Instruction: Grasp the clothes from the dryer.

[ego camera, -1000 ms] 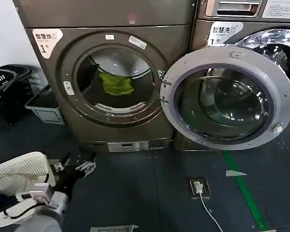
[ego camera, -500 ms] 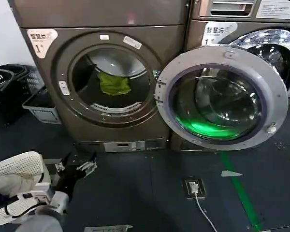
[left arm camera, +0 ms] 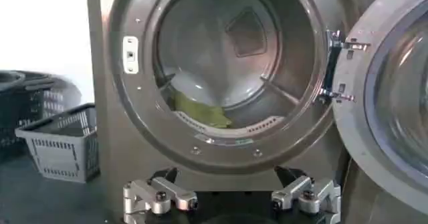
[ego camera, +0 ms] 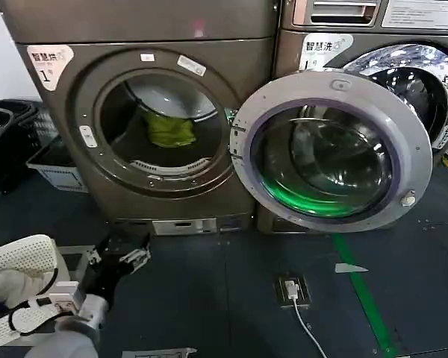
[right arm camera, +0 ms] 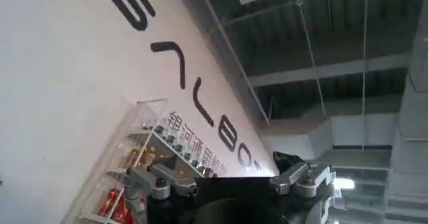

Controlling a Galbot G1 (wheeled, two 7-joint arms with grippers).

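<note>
Since the earlier head views, the bronze-grey metallic front-loading dryer (ego camera: 153,112) and its neighbour have slid toward the left of the head view, which suggests the robot's body or head is turning to line up with the porthole; the left gripper (ego camera: 119,257) sits in almost the same low spot over the dark floor (ego camera: 224,298), well short of the machine.

Its silver-rimmed dark glass door (ego camera: 325,153) stands swung wide on its hinge, out of the way to the right, so the round mouth is fully open. Inside, the small bundle of soft lime-green clothes (ego camera: 170,129) lies against the back of the drum, toward its lower part, resting where the curved wall lets loose fabric settle. In the left wrist view the clothes (left arm camera: 200,112) lie just behind the lower lip of the drum, with the left gripper (left arm camera: 231,197) squared to the opening and its fingers (left arm camera: 160,195) spread wide, empty, presumably readied for a reach inside.

To the left of the dryer, grey and black plastic laundry baskets (ego camera: 48,160) stand on the floor.

The right gripper (right arm camera: 231,182) points up toward a white wall with dark lettering (right arm camera: 100,78), its fingers apart, apparently parked away from the work.

My judgement: the approach has barely begun, and the left arm must rise and enter the mouth.
</note>
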